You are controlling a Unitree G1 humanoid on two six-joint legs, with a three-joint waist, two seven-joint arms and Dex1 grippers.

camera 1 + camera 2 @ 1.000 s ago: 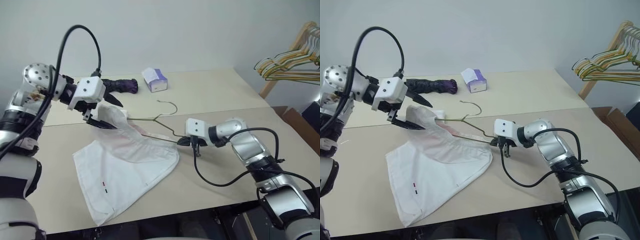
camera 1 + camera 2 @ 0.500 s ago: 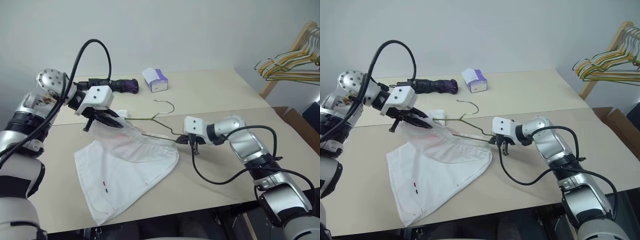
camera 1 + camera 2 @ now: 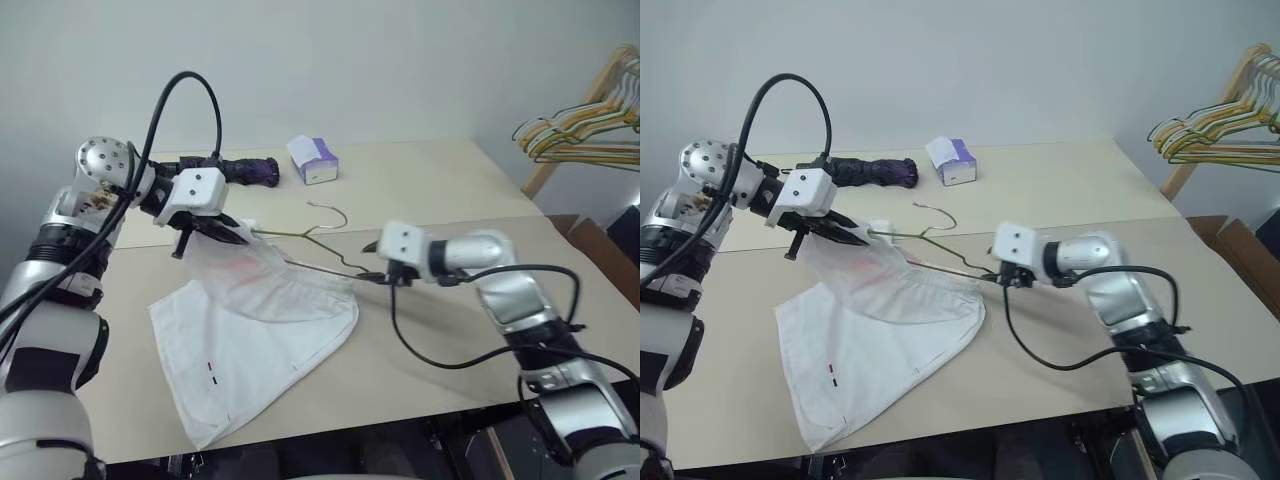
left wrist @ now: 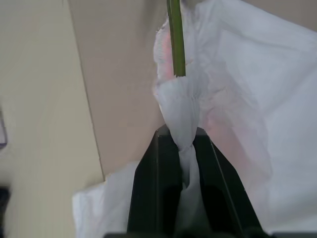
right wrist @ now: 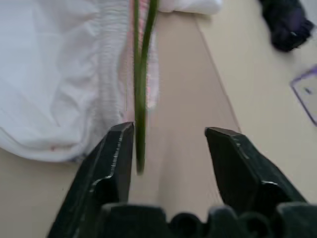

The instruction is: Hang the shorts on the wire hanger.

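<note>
The left claw (image 4: 181,163) pinches the waistband of the shorts (image 3: 250,330), lifting it off the worktop (image 3: 450,190). The right claw (image 5: 168,148) gapes, released, around the wire hanger (image 3: 315,240) tip.

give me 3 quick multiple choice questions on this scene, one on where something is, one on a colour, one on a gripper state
1. Where is the tissue box?
A. on the shorts
B. on the table beyond the wire hanger
C. in the right gripper

2. What colour are the shorts?
A. white
B. black
C. yellow

3. How is the left gripper?
A. open above the table
B. shut on the wire hanger
C. shut on the shorts

Answers: 1 B, it stands on the far table past the wire hanger. 2 A, white cloth with faint pink. 3 C, a twist of cloth is pinched between its fingers.
</note>
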